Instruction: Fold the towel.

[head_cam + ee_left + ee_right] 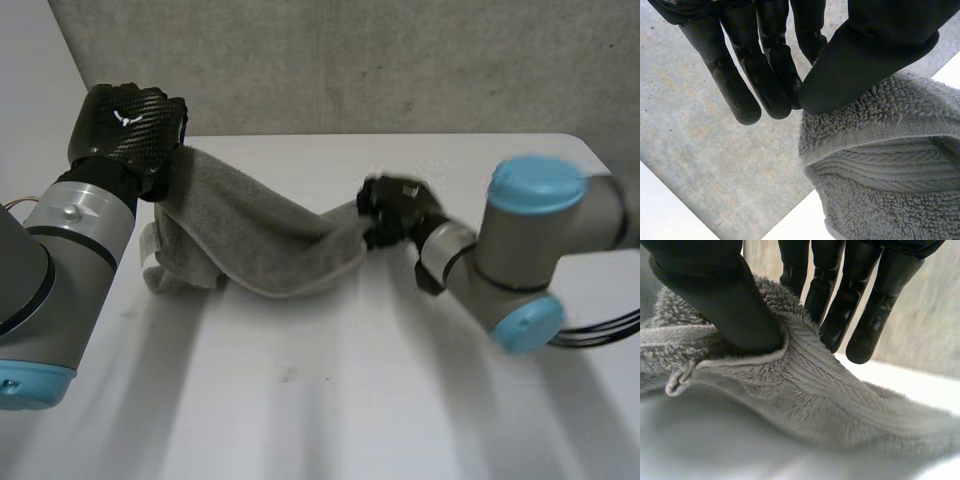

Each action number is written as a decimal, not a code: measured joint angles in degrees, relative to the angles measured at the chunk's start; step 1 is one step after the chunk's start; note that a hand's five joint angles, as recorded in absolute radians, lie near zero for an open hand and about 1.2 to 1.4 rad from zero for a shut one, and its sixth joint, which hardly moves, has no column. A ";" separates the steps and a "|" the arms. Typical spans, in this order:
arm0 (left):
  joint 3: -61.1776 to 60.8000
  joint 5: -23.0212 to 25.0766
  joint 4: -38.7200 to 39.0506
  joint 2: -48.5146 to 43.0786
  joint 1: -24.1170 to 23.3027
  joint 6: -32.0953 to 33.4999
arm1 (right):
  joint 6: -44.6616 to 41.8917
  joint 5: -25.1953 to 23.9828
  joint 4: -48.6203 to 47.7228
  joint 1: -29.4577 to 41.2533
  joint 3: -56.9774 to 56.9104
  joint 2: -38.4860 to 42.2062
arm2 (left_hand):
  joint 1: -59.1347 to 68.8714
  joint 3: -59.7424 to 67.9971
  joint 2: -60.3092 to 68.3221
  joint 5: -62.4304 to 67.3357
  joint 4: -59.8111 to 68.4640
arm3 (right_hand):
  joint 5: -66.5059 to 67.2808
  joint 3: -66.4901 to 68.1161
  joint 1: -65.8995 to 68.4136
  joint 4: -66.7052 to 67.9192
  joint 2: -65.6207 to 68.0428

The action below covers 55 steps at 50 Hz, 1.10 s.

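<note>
A grey towel [255,235] hangs slack between my two hands above the white table [330,400]. My left hand [128,122] is raised at the far left and pinches one end of the towel [875,150] between thumb [860,55] and fingers. My right hand [395,210] is near the table's middle and pinches the other end, a hemmed corner [770,370], between thumb [725,295] and fingers. The towel's left part sags in folds onto the table below my left hand.
A grey wall [350,60] runs behind the table's far edge. My right arm's elbow [530,250] juts over the table's right side. My left forearm [50,270] crosses the near left corner.
</note>
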 measured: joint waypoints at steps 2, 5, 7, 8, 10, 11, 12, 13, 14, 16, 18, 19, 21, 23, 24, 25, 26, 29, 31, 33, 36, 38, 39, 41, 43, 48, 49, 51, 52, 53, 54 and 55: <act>-0.12 0.00 -0.02 -0.02 0.06 0.04 | -0.59 0.15 0.36 -0.56 0.04 -4.49 | 0.00 0.00 0.00 0.00 0.00 | 0.00 0.05 0.00 0.00 0.00; -0.19 0.02 -0.03 -0.05 0.11 0.06 | -1.13 0.03 0.81 -0.98 0.02 -6.32 | 0.00 0.00 0.00 0.01 0.00 | 0.00 0.05 0.00 0.00 0.00; -0.50 0.04 -0.12 -0.25 0.49 0.12 | -6.01 -1.29 5.06 -3.64 -0.39 -10.97 | 0.00 0.00 0.00 0.00 0.00 | 0.01 0.39 0.00 0.02 0.00; -0.59 0.04 -0.16 -0.35 0.59 0.14 | -7.56 -1.65 6.34 -4.32 -0.52 -11.78 | 0.00 0.00 0.00 0.00 0.00 | 0.06 0.40 0.00 0.04 0.00; -0.90 0.05 -0.33 -0.85 0.90 0.20 | -14.65 -2.87 11.83 -6.78 -1.08 -14.46 | 0.00 0.01 0.00 0.00 0.00 | 0.06 0.47 0.00 0.17 0.00; -1.04 0.05 -0.44 -1.09 0.99 0.24 | -16.84 -3.09 13.35 -7.37 -1.23 -15.02 | 0.00 0.01 0.00 0.00 0.00 | 0.06 0.50 0.00 0.18 0.00; -1.25 0.07 -0.71 -1.47 1.08 0.29 | -21.52 -3.23 16.51 -8.40 -1.46 -16.04 | 0.00 0.01 0.00 0.00 0.00 | 0.07 0.67 0.00 0.21 0.00; -1.50 0.08 -1.14 -1.96 1.16 0.36 | -26.03 -3.15 19.36 -9.25 -1.67 -16.91 | 0.00 0.01 0.00 0.00 0.00 | 0.07 0.84 0.00 0.21 0.00; -1.74 0.09 -1.67 -2.46 1.21 0.42 | -29.02 -2.96 21.33 -9.74 -1.75 -17.47 | 0.00 0.01 0.00 0.00 0.00 | 0.07 0.94 0.00 0.22 0.01; -2.01 0.11 -2.42 -3.08 1.24 0.49 | -34.33 -2.38 24.78 -10.51 -1.85 -18.45 | 0.00 0.01 0.00 0.00 0.00 | 0.07 0.97 0.00 0.22 0.00; -2.50 0.16 -4.21 -4.37 1.22 0.59 | -39.19 -1.45 28.16 -11.11 -1.80 -19.36 | 0.00 0.01 0.00 0.01 0.00 | 0.07 0.97 0.00 0.22 0.00; -2.69 0.19 -5.07 -4.92 1.20 0.63 | -42.83 -0.58 30.89 -11.47 -1.63 -20.07 | 0.00 0.01 0.00 0.01 0.00 | 0.07 0.97 0.00 0.22 0.00; -2.84 0.22 -5.91 -5.47 1.17 0.66 | -44.93 0.10 32.61 -11.65 -1.40 -20.47 | 0.00 0.01 0.00 0.01 0.00 | 0.09 0.98 0.00 0.22 0.00; -3.36 0.35 -9.70 -8.01 0.95 0.87 | -48.80 1.36 36.42 -11.84 -0.13 -21.10 | 0.00 0.01 0.00 0.00 0.00 | 0.27 0.98 0.00 0.22 0.00; -3.43 0.37 -10.48 -8.59 0.91 0.95 | -49.20 1.51 36.89 -11.83 0.16 -21.10 | 0.00 0.01 0.00 0.00 0.00 | 0.28 0.98 0.00 0.22 0.00; -3.51 0.43 -12.50 -10.32 0.79 1.24 | -50.10 1.80 37.94 -11.75 1.03 -20.92 | 0.00 0.01 0.00 0.00 0.00 | 0.35 0.98 0.00 0.22 0.00; -3.48 0.43 -13.49 -11.24 0.75 1.44 | -50.36 1.88 38.19 -11.72 1.37 -20.79 | 0.00 0.01 0.00 0.00 0.00 | 0.36 0.98 0.00 0.22 0.00; -2.78 0.44 -15.75 -14.63 0.73 2.83 | -52.22 2.36 38.75 -11.40 2.37 -18.75 | 0.00 0.01 0.00 0.00 0.00 | 0.36 0.98 0.00 0.22 0.00; -2.29 0.43 -16.04 -15.72 0.77 3.53 | -53.14 2.59 38.75 -11.28 2.40 -17.67 | 0.00 0.01 0.00 0.00 0.00 | 0.36 0.98 0.00 0.22 0.00; -0.18 0.38 -15.70 -18.58 0.99 5.95 | -56.15 3.70 38.31 -10.85 0.95 -13.67 | 0.00 0.01 0.00 0.00 0.00 | 0.36 0.98 0.00 0.22 0.00; 1.58 0.36 -14.53 -19.81 1.16 7.43 | -57.39 4.54 37.68 -10.61 -0.96 -11.50 | 0.00 0.01 0.00 0.00 0.00 | 0.36 0.98 0.00 0.22 0.00; 7.25 0.37 -8.25 -21.26 2.02 10.16 | -57.86 7.25 31.62 -10.02 -9.75 -6.31 | 0.00 0.02 0.00 0.00 0.00 | 0.37 0.98 0.00 0.23 0.00; 8.67 0.36 -6.18 -21.24 2.27 10.53 | -57.47 7.69 29.60 -9.90 -11.65 -5.67 | 0.00 0.02 0.00 0.00 0.00 | 0.37 0.98 0.00 0.23 0.00; 11.76 0.37 -0.49 -20.77 2.85 11.06 | -55.98 8.49 23.72 -9.62 -15.59 -4.80 | 0.00 0.02 0.00 0.07 0.00 | 0.37 0.98 0.00 0.23 0.00; 13.57 0.38 4.17 -20.10 3.19 11.20 | -53.96 8.97 16.81 -9.44 -18.07 -5.08 | 0.00 0.02 0.00 0.09 0.00 | 0.37 0.98 0.00 0.23 0.00; 16.82 0.18 25.96 -15.30 3.81 10.81 | -46.74 9.40 -7.96 -9.34 -17.02 -11.84 | 0.00 0.03 0.00 0.16 0.01 | 0.50 0.98 0.00 0.23 0.02; 16.79 0.16 28.03 -14.70 3.82 10.74 | -46.01 9.38 -10.62 -9.37 -16.12 -13.01 | 0.00 0.03 0.00 0.16 0.01 | 0.50 0.98 0.00 0.23 0.02; 16.35 0.12 31.60 -13.40 3.82 10.59 | -44.89 9.27 -14.39 -9.42 -14.26 -15.08 | 0.00 0.03 0.00 0.16 0.01 | 0.50 0.98 0.00 0.23 0.02; 16.08 0.10 32.26 -12.99 3.82 10.55 | -44.60 9.16 -15.09 -9.42 -13.63 -15.70 | 0.00 0.03 0.01 0.16 0.01 | 0.88 0.98 0.00 0.24 0.02; 15.37 0.08 32.68 -12.34 3.82 10.50 | -44.32 8.94 -15.42 -9.41 -12.85 -16.36 | 0.00 0.03 0.01 0.16 0.01 | 1.00 0.98 0.00 0.24 0.02; 14.67 0.06 32.41 -11.95 3.82 10.47 | -44.05 8.50 -15.06 -9.38 -11.86 -17.01 | 0.00 0.03 0.01 0.16 0.01 | 1.13 0.98 0.00 0.24 0.02; 14.00 0.05 31.88 -11.67 3.83 10.45 | -43.93 7.91 -13.91 -9.36 -11.08 -17.28 | 0.00 0.03 0.01 0.16 0.01 | 1.15 0.98 0.00 0.24 0.02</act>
